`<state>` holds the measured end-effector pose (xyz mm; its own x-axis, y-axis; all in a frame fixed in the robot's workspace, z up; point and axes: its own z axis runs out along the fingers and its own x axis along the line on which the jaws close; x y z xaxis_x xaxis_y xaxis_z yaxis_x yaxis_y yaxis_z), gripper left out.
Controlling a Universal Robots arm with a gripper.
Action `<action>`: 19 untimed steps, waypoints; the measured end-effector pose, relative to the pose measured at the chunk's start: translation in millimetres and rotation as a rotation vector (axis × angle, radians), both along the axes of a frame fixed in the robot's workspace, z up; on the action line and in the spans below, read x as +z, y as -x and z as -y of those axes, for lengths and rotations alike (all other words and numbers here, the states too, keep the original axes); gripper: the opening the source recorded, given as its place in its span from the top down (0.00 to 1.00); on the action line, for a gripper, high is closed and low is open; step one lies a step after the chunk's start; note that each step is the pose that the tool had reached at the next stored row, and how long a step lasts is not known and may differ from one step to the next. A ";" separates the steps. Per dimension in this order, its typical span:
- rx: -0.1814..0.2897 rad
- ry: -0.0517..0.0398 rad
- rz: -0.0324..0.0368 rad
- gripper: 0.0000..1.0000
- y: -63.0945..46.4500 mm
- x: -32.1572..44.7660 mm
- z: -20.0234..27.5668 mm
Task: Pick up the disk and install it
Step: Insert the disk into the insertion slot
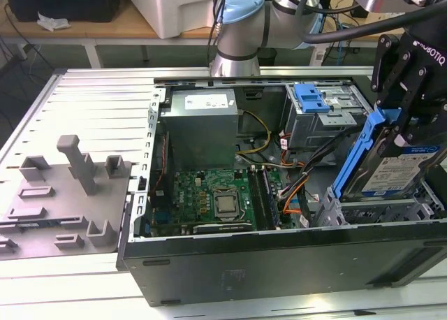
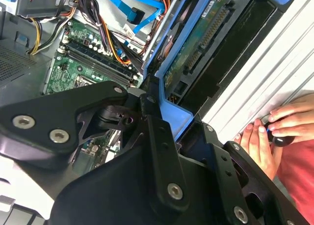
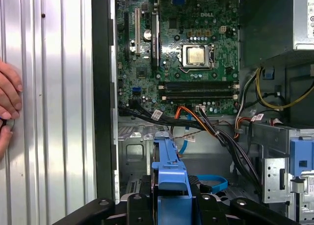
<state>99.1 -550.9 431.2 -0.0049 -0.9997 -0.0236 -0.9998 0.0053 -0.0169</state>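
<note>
Over the grey drive bay (image 1: 370, 212), at the exterior view's right end of the open computer case (image 1: 279, 264), the gripper (image 1: 401, 124) is clamped on the disk (image 1: 408, 170). It pinches the blue carrier bracket at the disk's upper end. Pick-up is done. My read: this is the install step, on approach to the slot.

The disk hangs tilted, label side toward the exterior camera, with its low edge at the bay's top rail. Can't tell if it touches the rail or sits just above it. The second wrist view shows the disk's circuit-board side and connector edge pointing down into the case.

The motherboard (image 1: 209, 194) and the orange and black cables (image 1: 293, 191) sit just beside the bay. A 2nd drive cage (image 1: 328, 114) with a blue tab stands farther back, untouched. A person's hand (image 2: 274, 131) rests on the ribbed table (image 1: 91, 103) beside the case, apart from the arm.

My judgement of what seating calls for:
- take the tilt out
- line the carrier's 2 sides up with the bay guides
- push straight and slow

Cables near the bay mouth look like the 1 snag risk.
</note>
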 end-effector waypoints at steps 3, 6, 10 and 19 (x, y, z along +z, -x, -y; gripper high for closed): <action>-0.002 0.0000 0.0000 0.63 0.0 0.0 0.0; -0.005 0.0001 0.0000 0.63 0.0 0.0 0.0; -0.008 0.0001 -0.0001 0.63 0.0 0.0 0.0; -0.009 -0.0003 0.0000 0.63 0.0 0.0 0.0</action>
<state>99.1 -550.9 431.2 -0.0137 -0.9996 -0.0239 -0.9998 0.0141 -0.0169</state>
